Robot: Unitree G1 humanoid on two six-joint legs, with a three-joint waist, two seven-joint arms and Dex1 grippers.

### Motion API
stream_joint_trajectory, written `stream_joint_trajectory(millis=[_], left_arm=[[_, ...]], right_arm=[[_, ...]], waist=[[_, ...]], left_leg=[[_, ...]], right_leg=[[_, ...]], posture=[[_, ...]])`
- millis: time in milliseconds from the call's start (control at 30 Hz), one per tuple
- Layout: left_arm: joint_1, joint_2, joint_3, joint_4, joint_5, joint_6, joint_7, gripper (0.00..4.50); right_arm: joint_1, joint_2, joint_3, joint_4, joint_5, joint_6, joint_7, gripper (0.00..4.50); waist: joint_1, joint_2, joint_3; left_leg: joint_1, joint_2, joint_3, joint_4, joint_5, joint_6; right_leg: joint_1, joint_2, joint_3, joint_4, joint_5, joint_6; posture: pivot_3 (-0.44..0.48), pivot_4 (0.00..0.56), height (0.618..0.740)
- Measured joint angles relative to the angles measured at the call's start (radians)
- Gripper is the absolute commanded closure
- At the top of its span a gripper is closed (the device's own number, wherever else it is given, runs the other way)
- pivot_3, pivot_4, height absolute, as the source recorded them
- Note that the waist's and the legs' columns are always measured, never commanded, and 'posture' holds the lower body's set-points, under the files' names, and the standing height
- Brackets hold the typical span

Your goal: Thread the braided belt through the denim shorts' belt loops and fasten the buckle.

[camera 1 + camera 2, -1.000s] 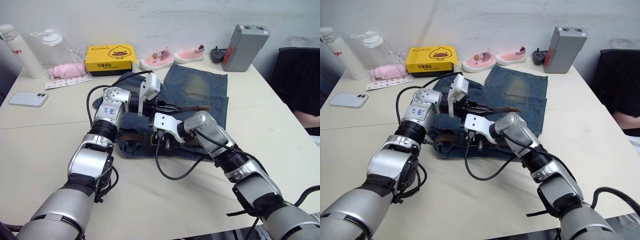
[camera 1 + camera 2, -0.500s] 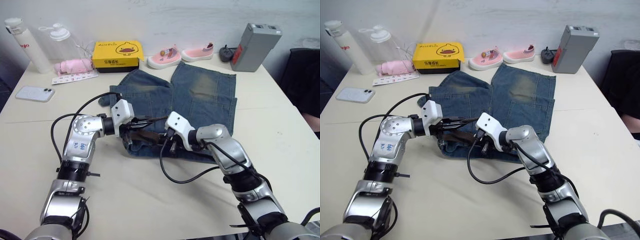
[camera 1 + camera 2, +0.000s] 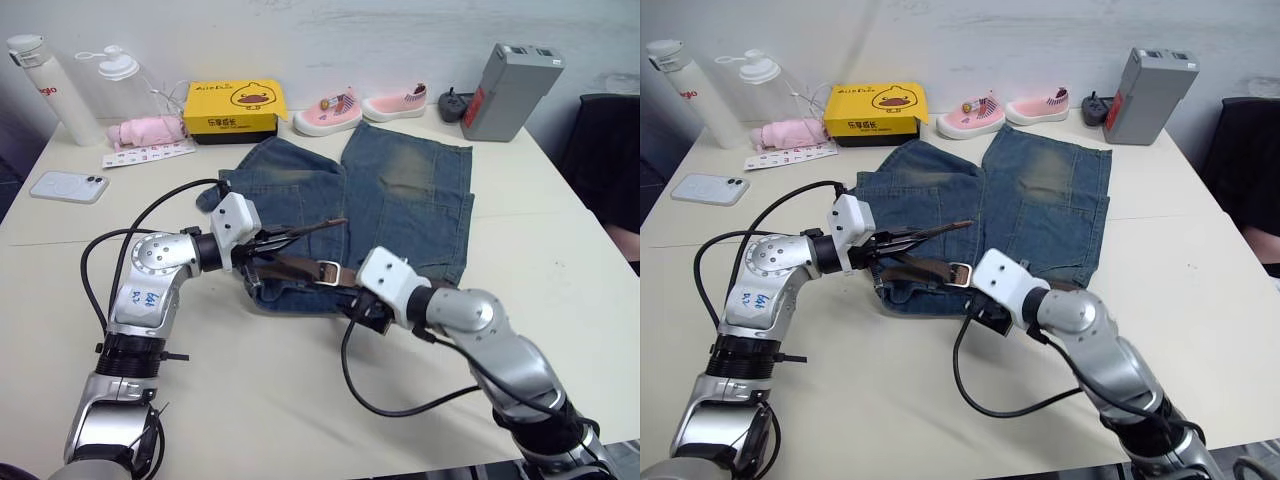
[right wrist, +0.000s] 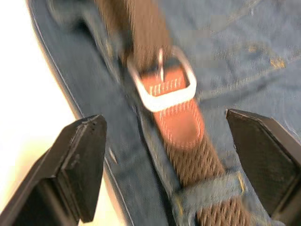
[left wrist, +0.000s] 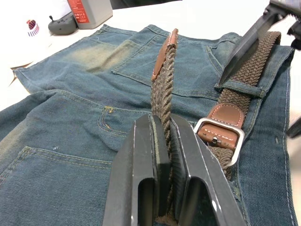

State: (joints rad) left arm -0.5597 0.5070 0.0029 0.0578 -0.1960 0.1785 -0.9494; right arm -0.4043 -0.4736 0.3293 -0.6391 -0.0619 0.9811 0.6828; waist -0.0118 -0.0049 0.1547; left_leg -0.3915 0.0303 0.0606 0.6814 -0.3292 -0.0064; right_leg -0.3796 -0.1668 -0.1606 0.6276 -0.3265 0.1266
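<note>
Belt (image 5: 237, 89) lies along the shorts' (image 3: 400, 195) waistband under 1 loop (image 5: 240, 88), buckle (image 5: 219, 136) unfastened; its free tip points away from the left gripper (image 5: 162, 155) clamping it. Right gripper (image 4: 164, 165) spread wide above buckle. Beige table (image 3: 560, 250), white wall.

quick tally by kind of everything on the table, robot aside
Bottles: 2
Pink shoes: 2
Yellow box: 1
Phone: 1
Pink cloth roll: 1
Grey case: 1
Denim shorts: 1
Braided belt: 1
White printed strip: 1
Small dark object: 1
Total: 12
</note>
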Motion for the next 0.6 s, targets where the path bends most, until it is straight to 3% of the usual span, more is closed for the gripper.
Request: stream_joint_trajectory(millis=[167, 433, 600], left_arm=[[-0.021, 0.008, -0.001, 0.006, -0.008, 0.010, 0.001, 4.50], [-0.025, 0.007, -0.004, 0.047, -0.008, 0.011, -0.001, 4.50], [-0.048, 0.007, -0.009, 0.095, -0.009, 0.010, -0.004, 4.50]], right_arm=[[0.062, 0.089, 0.092, 0.020, -0.098, -0.089, -0.191, 0.14], [0.060, 0.136, 0.022, 0.013, -0.025, -0.066, -0.180, 0.14], [-0.022, 0.153, -0.118, 0.026, 0.079, -0.017, -0.141, 1.77]], waist=[[-0.004, 0.000, 0.000], [0.003, 0.000, 0.001], [0.005, 0.000, 0.001]], left_leg=[[0.000, 0.000, 0.000, 0.000, 0.000, 0.000], [0.000, 0.000, 0.000, 0.000, 0.000, 0.000], [0.000, 0.000, 0.001, 0.000, 0.000, 0.000]], right_leg=[[0.000, 0.000, 0.000, 0.000, 0.000, 0.000], [0.000, 0.000, 0.000, 0.000, 0.000, 0.000], [0.000, 0.000, 0.000, 0.000, 0.000, 0.000]], posture=[[0.000, 0.150, 0.683], [0.000, 0.150, 0.683], [0.000, 0.150, 0.683]])
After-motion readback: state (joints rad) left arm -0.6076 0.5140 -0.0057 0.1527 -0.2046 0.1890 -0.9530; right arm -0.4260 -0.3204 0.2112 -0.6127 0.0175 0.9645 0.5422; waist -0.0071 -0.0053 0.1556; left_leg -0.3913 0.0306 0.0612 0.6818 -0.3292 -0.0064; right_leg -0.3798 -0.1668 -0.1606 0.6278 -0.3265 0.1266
